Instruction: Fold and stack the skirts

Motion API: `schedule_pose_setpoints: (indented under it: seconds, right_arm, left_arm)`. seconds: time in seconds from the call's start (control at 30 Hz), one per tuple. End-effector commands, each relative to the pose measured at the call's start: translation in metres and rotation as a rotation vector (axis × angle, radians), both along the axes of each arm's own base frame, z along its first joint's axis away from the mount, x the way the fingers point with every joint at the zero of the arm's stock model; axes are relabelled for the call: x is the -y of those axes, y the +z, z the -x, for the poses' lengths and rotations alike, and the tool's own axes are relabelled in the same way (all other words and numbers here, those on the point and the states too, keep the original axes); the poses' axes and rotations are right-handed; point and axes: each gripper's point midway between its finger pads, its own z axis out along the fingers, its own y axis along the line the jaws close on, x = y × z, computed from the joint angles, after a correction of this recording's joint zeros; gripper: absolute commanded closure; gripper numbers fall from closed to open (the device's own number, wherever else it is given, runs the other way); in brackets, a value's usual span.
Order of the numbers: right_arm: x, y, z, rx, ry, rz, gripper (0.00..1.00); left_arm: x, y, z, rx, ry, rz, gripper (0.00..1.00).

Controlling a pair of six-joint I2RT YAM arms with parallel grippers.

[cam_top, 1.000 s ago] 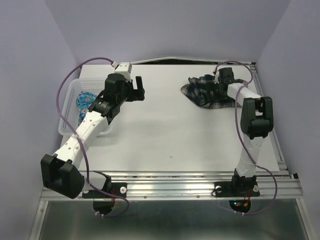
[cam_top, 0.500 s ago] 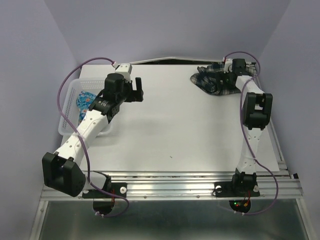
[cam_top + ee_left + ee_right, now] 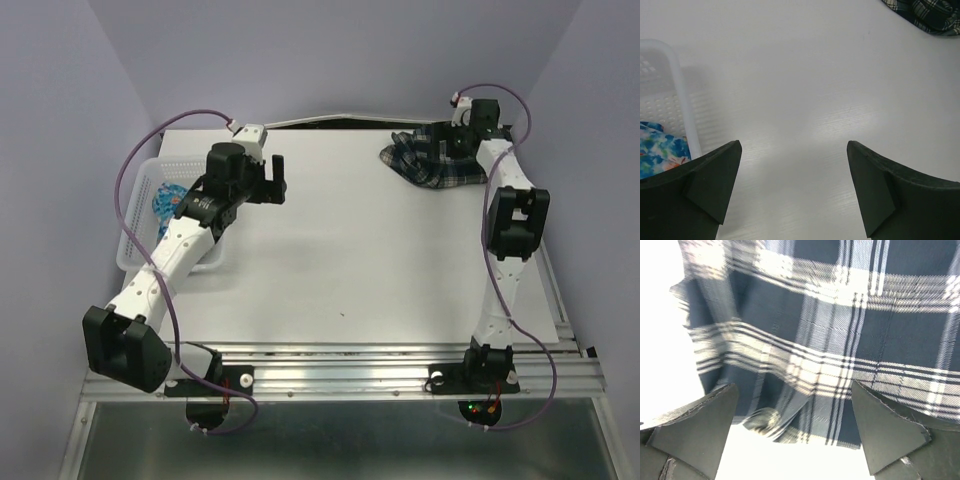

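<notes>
Plaid skirt (image 3: 432,168) bunched at far right corner of worktop (image 3: 340,260); right fingers (image 3: 890,425) spread, released, above it. Floral skirt (image 3: 166,201) in basket (image 3: 131,222), left edge. Left fingers (image 3: 710,185) spread, empty.

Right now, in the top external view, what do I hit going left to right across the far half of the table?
White basket holding the floral skirt → left jaws, open → plaid skirt. The right jaws overlap the plaid skirt, so they are left out.

Overhead, two wrist close-ups; common plaid skirt (image 3: 422,165)
</notes>
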Motion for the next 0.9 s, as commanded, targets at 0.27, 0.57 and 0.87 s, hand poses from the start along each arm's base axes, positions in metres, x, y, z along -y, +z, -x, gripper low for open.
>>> schedule_pose_setpoints:
  seconds: [0.27, 0.57, 0.87]
  right_arm:
    - [-0.039, 0.277, 0.109, 0.403, 0.114, -0.096, 0.0]
    - [-0.071, 0.186, 0.239, 0.179, 0.249, -0.182, 0.0]
    - [-0.079, 0.135, 0.272, 0.051, 0.24, -0.242, 0.0]
  left_arm:
    - [-0.011, 0.082, -0.014, 0.096, -0.188, -0.07, 0.02]
    - [-0.144, 0.05, 0.007, -0.024, 0.116, -0.146, 0.03]
    - [-0.225, -0.052, 0.031, -0.302, 0.308, -0.333, 0.02]
